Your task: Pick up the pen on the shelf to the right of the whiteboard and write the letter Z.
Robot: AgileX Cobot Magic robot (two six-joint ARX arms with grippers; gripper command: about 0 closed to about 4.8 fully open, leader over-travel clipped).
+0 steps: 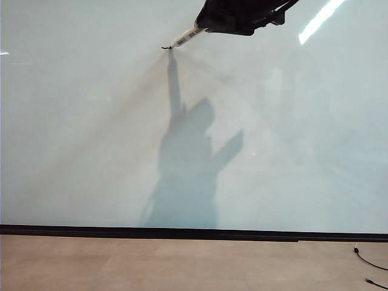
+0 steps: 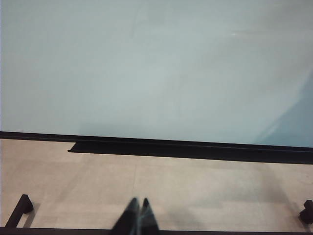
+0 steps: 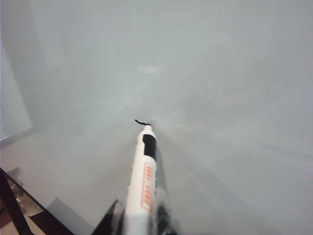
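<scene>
My right gripper (image 1: 206, 25) reaches in from the upper right of the exterior view and is shut on the pen (image 1: 187, 36), a slim white marker with a dark tip. The pen's tip touches the whiteboard (image 1: 91, 121) at the end of a short black stroke (image 1: 165, 47). In the right wrist view the pen (image 3: 143, 181) sticks out between the fingers (image 3: 113, 220), its tip at the short black stroke (image 3: 141, 122). No finished letter Z shows. My left gripper (image 2: 139, 201) is shut on nothing, low above the tan floor, far from the pen.
A black strip (image 1: 182, 232) runs along the whiteboard's bottom edge above the tan floor (image 1: 121, 260). A black ledge (image 2: 186, 149) sits under the board in the left wrist view. A cable (image 1: 370, 264) lies on the floor at the lower right. The arm's shadow (image 1: 188, 163) falls on the board.
</scene>
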